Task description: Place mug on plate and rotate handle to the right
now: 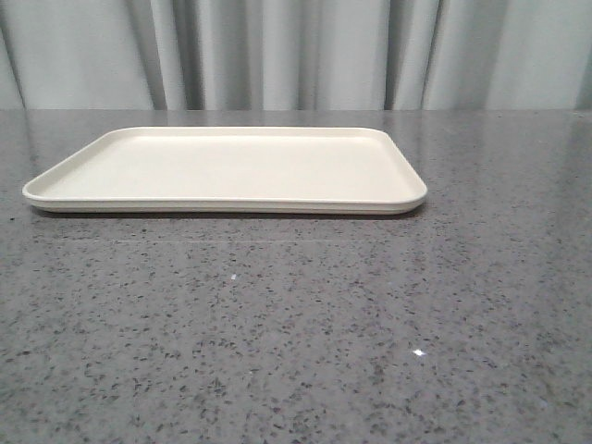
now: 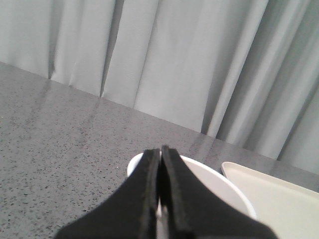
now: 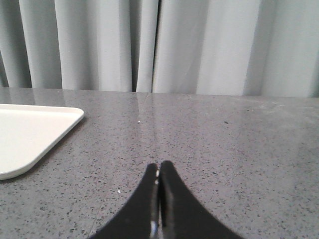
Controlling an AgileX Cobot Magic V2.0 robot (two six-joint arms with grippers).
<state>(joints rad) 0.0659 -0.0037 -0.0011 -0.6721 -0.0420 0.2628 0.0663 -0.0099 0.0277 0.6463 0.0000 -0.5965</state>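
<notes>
In the front view, the plate (image 1: 225, 172) is seen lying flat on the grey speckled tabletop (image 1: 296, 333), set toward the far edge and somewhat toward the left side. Nothing is carried on it. A pale pleated curtain (image 1: 296, 51) is hung behind the far edge. Neither arm and no mug are shown in this view.

In the left wrist view, the left gripper (image 2: 160, 154) is shown with its black fingers (image 2: 144, 194) pressed together, only a thin slit being left between them. Directly beyond the fingertips a white rounded rim is seen, taken to be the mug (image 2: 219, 186); its face print and handle are hidden. Whether the rim is pinched between the fingers cannot be told. A corner of the plate (image 2: 279, 199) is seen just beside the mug, the two being apart.

In the right wrist view, the right gripper (image 3: 159, 169) is shown clenched, its fingers (image 3: 172, 199) touching and nothing held between them. It is held above bare tabletop (image 3: 224, 144), and a rounded corner of the plate (image 3: 35, 129) lies off to one side.
</notes>
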